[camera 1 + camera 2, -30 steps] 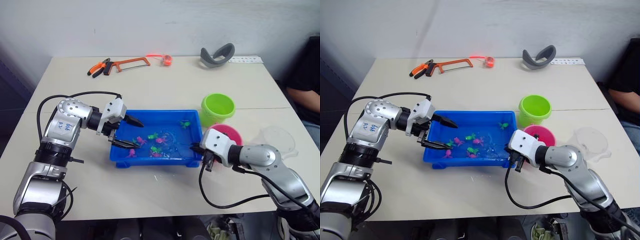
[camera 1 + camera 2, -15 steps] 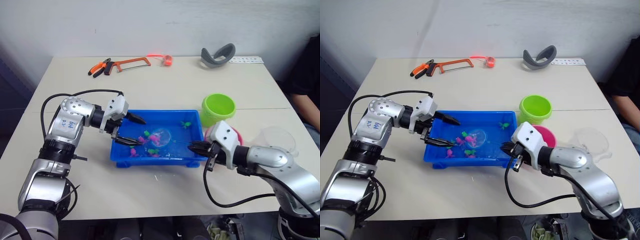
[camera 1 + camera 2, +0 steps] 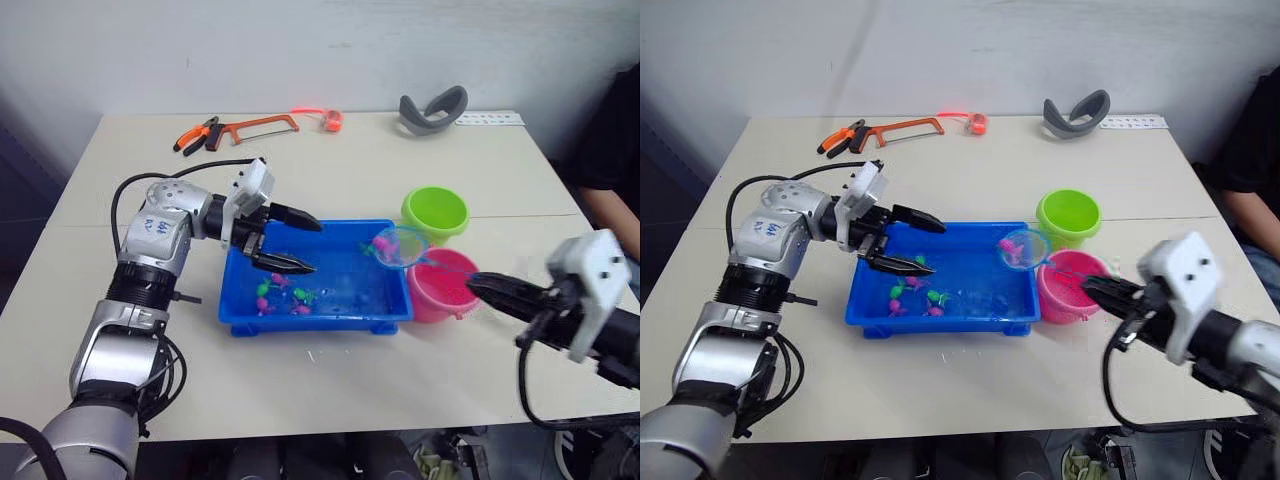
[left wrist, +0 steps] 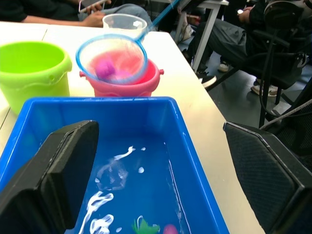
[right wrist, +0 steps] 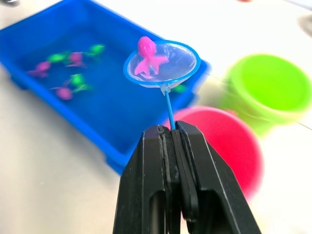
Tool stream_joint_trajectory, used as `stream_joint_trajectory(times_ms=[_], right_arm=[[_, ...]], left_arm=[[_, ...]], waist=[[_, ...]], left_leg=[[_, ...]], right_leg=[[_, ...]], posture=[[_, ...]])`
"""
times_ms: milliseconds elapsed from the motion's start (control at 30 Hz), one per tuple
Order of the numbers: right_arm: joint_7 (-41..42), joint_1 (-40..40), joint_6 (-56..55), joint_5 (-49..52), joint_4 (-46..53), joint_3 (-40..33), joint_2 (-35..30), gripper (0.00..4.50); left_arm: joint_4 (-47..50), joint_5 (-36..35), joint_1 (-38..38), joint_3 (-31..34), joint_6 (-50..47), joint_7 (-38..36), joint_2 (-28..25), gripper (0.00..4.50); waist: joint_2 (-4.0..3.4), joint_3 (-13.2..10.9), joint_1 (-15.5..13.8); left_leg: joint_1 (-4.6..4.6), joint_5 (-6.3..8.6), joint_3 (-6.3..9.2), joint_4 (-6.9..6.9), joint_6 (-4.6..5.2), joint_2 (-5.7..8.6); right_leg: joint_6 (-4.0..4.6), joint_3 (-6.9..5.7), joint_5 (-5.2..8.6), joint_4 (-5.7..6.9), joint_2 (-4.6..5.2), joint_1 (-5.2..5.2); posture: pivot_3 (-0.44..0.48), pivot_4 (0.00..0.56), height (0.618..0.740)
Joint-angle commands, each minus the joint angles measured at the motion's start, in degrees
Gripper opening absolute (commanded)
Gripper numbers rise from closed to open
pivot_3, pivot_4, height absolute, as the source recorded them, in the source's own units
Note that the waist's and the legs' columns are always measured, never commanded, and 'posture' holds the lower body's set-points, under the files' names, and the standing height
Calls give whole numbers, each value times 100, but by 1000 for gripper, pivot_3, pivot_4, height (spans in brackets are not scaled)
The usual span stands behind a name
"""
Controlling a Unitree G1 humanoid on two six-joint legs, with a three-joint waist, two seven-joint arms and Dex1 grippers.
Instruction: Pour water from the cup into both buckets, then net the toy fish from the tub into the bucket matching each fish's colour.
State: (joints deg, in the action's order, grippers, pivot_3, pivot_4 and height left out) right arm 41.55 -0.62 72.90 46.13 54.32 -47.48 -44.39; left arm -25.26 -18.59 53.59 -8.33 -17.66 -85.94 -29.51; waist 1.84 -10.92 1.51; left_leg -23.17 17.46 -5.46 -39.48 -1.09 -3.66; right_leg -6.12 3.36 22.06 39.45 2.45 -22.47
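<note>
Above tub right end, right gripper clamps net holding pink fish; left gripper open over water; beige table

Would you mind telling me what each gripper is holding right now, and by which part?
The right gripper pinches the net by its thin handle; a pink fish lies in the mesh. The left gripper holds nothing.
</note>
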Motion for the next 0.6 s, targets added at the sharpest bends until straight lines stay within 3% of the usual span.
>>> stream_joint_trajectory(times_ms=[33,133,267,500,600], right_arm=[[206,583,87,254,335,-1106,-356,0],[346,1240,-88,129,443,-1609,-540,0],[210,1892,-705,-428,557,-1601,-641,0],[566,3584,-3656,-3239,472,-871,-1079,0],[676,3782,-4849,-4110,257,-682,-1056,0]], left_arm=[[-92,52,123,-104,304,-192,173,4452],[-218,82,174,-177,454,-211,329,4452],[-349,145,229,-262,703,-260,493,4452],[-693,317,376,-336,1176,-261,570,4452],[-693,315,390,-328,1194,-280,573,4452]], waist=[[0,0,-5],[-1,1,-34],[-1,1,-25],[-1,1,8],[-1,1,2]], left_leg=[[0,0,1,3,0,2],[-1,0,1,6,0,3],[0,0,-1,6,0,6],[2,-3,-1,19,-3,38],[1,-3,0,24,-4,38]], right_leg=[[0,1,0,1,1,0],[0,4,0,-9,-2,2],[-5,8,-3,-12,-4,4],[-6,11,-3,-23,-9,2],[-6,8,-3,-30,-8,2]], posture=[[0,150,740],[0,150,740],[0,150,740],[0,150,740],[0,150,740]])
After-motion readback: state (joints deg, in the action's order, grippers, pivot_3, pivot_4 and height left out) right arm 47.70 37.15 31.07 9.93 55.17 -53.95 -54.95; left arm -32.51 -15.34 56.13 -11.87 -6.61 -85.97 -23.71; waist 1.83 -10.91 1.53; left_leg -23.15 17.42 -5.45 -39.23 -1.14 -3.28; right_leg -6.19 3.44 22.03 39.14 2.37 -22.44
